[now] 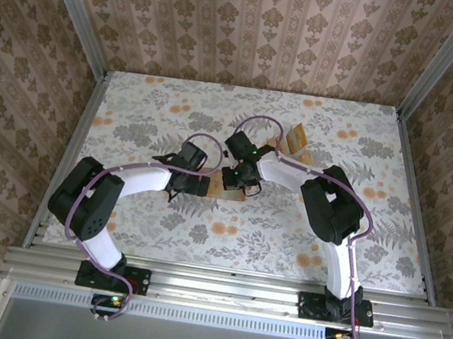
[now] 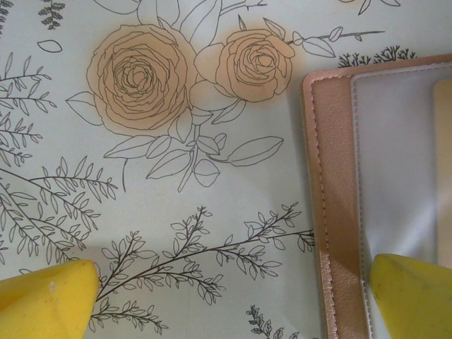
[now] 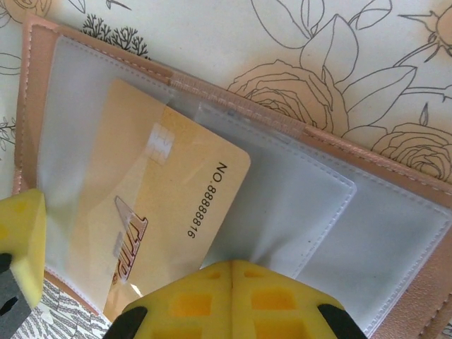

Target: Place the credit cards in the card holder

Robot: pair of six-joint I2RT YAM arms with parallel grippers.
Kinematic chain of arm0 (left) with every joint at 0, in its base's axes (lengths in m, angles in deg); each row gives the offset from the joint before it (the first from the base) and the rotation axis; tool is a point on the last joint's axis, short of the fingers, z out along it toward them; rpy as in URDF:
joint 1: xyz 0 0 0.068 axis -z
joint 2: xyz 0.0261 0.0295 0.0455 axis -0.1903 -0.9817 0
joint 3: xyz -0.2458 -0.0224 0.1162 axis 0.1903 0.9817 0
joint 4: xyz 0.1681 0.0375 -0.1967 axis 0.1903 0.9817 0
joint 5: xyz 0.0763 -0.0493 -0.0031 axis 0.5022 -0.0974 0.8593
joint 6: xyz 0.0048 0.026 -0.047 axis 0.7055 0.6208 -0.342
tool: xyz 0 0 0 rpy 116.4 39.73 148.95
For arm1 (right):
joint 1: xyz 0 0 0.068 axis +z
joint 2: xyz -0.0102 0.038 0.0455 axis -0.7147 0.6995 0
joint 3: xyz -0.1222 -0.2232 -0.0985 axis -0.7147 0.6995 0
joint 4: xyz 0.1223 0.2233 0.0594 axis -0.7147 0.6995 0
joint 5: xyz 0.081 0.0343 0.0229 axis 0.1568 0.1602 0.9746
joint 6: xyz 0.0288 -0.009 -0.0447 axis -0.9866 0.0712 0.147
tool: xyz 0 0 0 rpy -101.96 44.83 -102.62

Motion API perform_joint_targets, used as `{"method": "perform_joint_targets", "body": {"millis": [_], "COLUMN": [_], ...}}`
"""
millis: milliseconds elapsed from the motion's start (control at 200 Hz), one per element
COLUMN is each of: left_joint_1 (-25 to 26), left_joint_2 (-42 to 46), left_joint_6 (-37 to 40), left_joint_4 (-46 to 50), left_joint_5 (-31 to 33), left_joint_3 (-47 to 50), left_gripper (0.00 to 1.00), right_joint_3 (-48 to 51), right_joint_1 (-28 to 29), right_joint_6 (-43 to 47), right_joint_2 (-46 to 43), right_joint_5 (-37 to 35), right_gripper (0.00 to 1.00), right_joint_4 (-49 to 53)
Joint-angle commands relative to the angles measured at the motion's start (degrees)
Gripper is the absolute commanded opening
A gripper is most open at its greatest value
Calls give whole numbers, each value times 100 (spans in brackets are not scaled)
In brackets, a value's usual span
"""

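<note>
The right gripper (image 3: 232, 282) is clenched, its two yellow pads pressed together with no gap, their tips against the near edge of a credit card (image 3: 162, 205). Whether the card is pinched or only touched, I cannot tell. The card lies partly under the clear pocket of the card holder (image 3: 395, 233), which is spread open at the middle of the table (image 1: 354, 231). The left gripper (image 2: 226, 304) is released, spread wide, holding nothing; one fingertip (image 2: 413, 293) rests on the holder's left edge, the other is over bare table. More cards (image 1: 297, 137) stand farther off to the right.
</note>
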Motion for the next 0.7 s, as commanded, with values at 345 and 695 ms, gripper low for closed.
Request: {"method": "perform_joint_targets", "body": {"millis": [345,695], "left_joint_1": [-590,-902], "left_joint_2": [519,197], "left_joint_6": [-2,70], "left_joint_4": [600,589], "left_joint_5": [-208,-110], "left_joint_3": [-280,-123], "left_gripper": [100,100], "right_joint_3": [-32,-128], "right_joint_1": [-79,-80], "right_joint_6": [144,115], "right_joint_2": [-265,-157], "right_joint_5": [-243,-225], "right_gripper": [0,0], "right_joint_4": [426,445]}}
